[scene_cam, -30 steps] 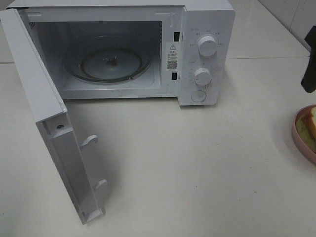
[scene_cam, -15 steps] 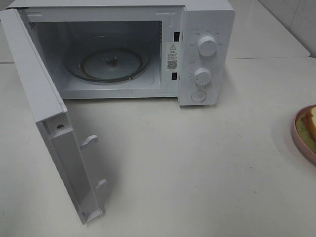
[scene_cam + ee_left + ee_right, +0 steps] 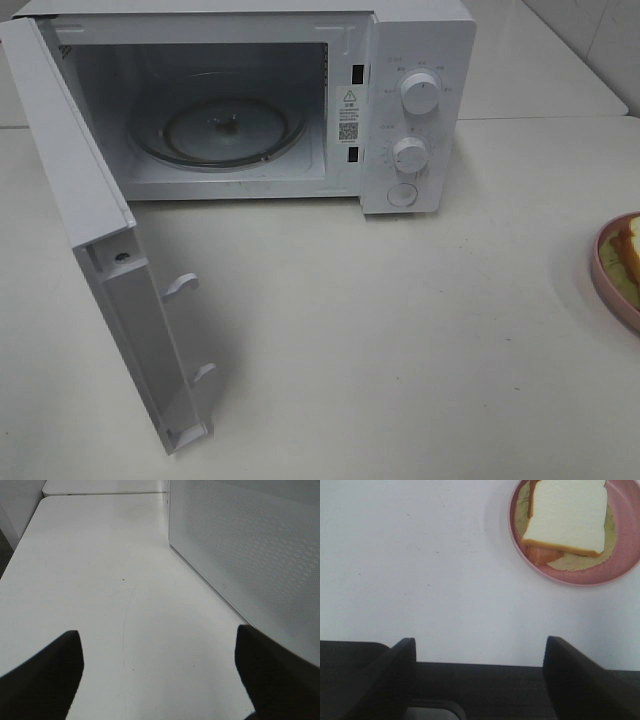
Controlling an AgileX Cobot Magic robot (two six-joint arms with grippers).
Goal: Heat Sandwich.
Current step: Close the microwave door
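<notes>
Gone from the table's far right edge is the dark arm seen a second ago. Right gripper (image 3: 477, 677) hangs with jaws spread and empty, well apart from the sandwich (image 3: 567, 517) on its pink plate (image 3: 620, 567); left gripper (image 3: 157, 675) likewise spread.

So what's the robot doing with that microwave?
Nothing is being held right now. The microwave stands with its door swung wide open and only the glass turntable inside. The sandwich sits on a pink plate off to the right. Both the left gripper and right gripper are open and empty.
</notes>
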